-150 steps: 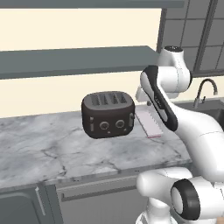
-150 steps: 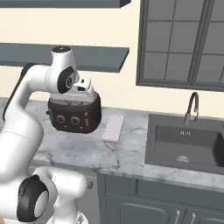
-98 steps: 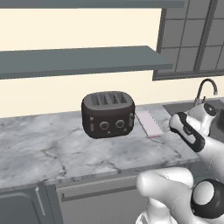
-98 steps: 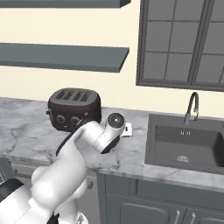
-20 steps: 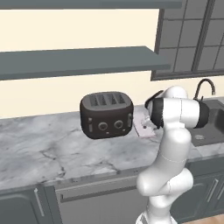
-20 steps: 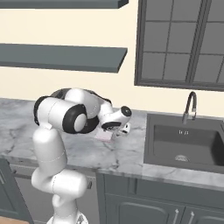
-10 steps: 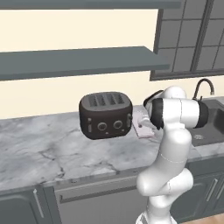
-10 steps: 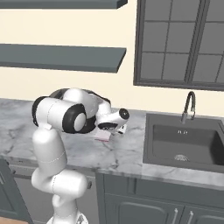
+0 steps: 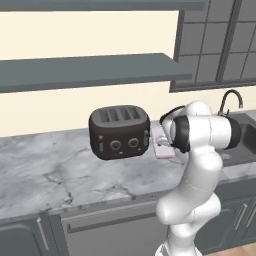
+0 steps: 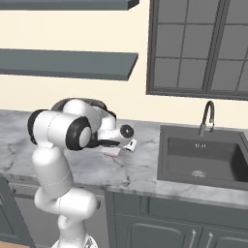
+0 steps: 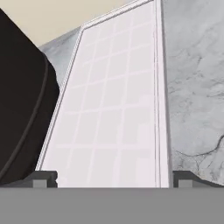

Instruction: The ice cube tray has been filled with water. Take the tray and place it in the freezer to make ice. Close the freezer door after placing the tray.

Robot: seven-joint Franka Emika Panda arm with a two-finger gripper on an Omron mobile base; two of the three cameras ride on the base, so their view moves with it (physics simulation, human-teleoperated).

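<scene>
- On the left of the marble counter (image 9: 45,175), a black toaster (image 9: 119,131) is seen, standing close to the wall.
- Just to the right of the toaster, the ice cube tray (image 11: 113,109) is lying flat on the counter; in the hand view its pale top with the grid of small cells is seen lengthwise, running away from the camera.
- In the left base view only a small part of the tray is shown next to the toaster, because the white arm is in front of it.
- The gripper (image 11: 110,178) is held low over the near end of the tray, and its two dark fingertips (image 11: 41,178) are spread wide, one beside each long edge. Nothing is pinched yet.
- The step in hand is judged to be the first one: the tray is being approached for the grasp, and it is not lifted.
- For the next move, the fingers must be brought lower so that both long edges are between them, and then pressed together on the rim. The tray should be kept level afterwards, since water is said to be inside.
- The gap between the tray and the toaster looks narrow, so the finger on that side may touch the toaster.
- Further right, a sink (image 10: 203,160) with a curved tap (image 10: 207,116) is set in the counter, well apart from the tray.
</scene>
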